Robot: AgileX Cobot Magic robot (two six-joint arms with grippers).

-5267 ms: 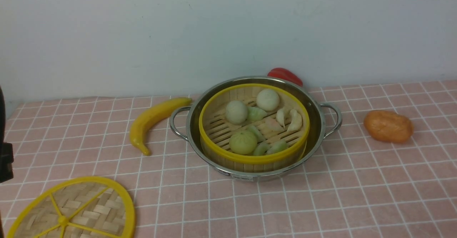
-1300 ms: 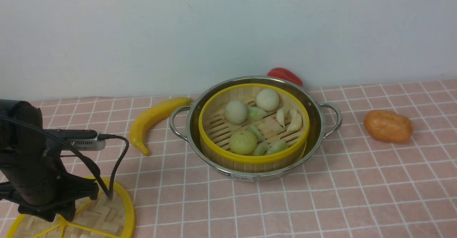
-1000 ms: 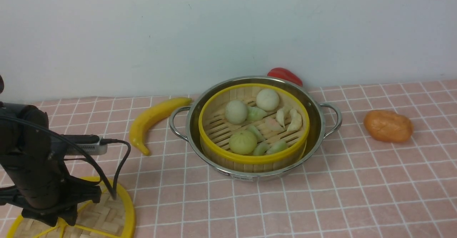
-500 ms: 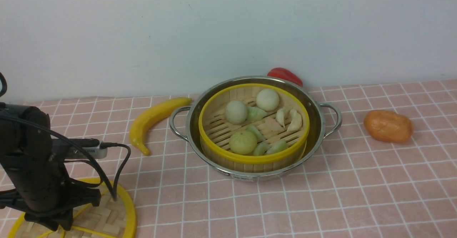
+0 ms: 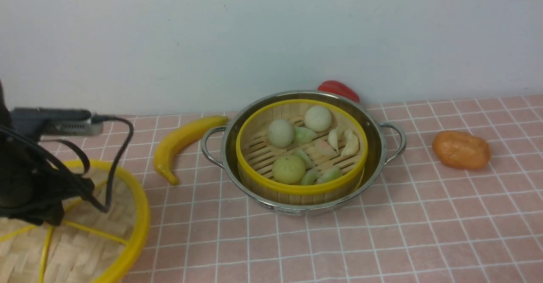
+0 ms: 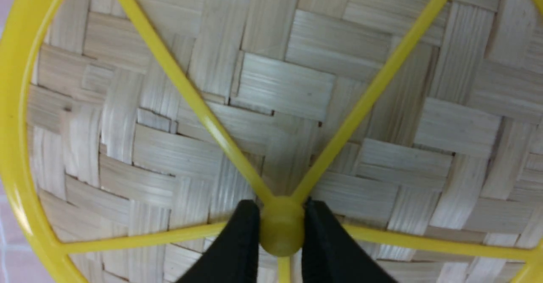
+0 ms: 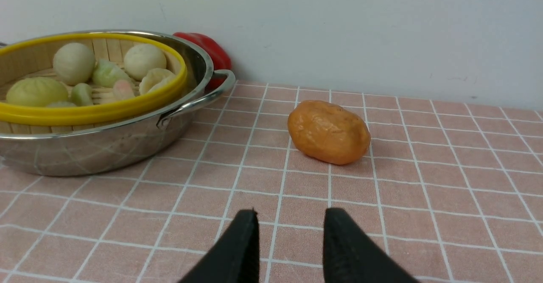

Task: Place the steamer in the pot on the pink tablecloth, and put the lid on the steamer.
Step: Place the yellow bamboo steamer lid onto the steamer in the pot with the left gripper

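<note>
The left wrist view gives me what the front view hides: the left gripper (image 6: 281,215) has its two black fingers clamped on the yellow hub (image 6: 281,232) at the centre of the lid (image 6: 271,83). In the front view the arm and its cable cover that spot. Only the right wrist view shows the right gripper (image 7: 290,228), low over the pink tablecloth (image 5: 424,232), jaws apart with nothing between them.

The lid is a woven bamboo disc with a yellow rim and thin yellow spokes. It sits at 8 o'clock from the pot (image 5: 375,147), running off the front view's left and bottom edges. It is clear of the cloth.

The steamer (image 5: 297,188) sits inside the pot, top uncovered, with buns and dumplings on its slats.

A banana (image 5: 182,141) lies at the pot's 9 o'clock, just beside its handle. An orange lump (image 5: 461,149) lies at 3 o'clock, and a red pepper (image 5: 338,88) touches the rim at 12. The cloth from lid to pot is bare but for the banana.
</note>
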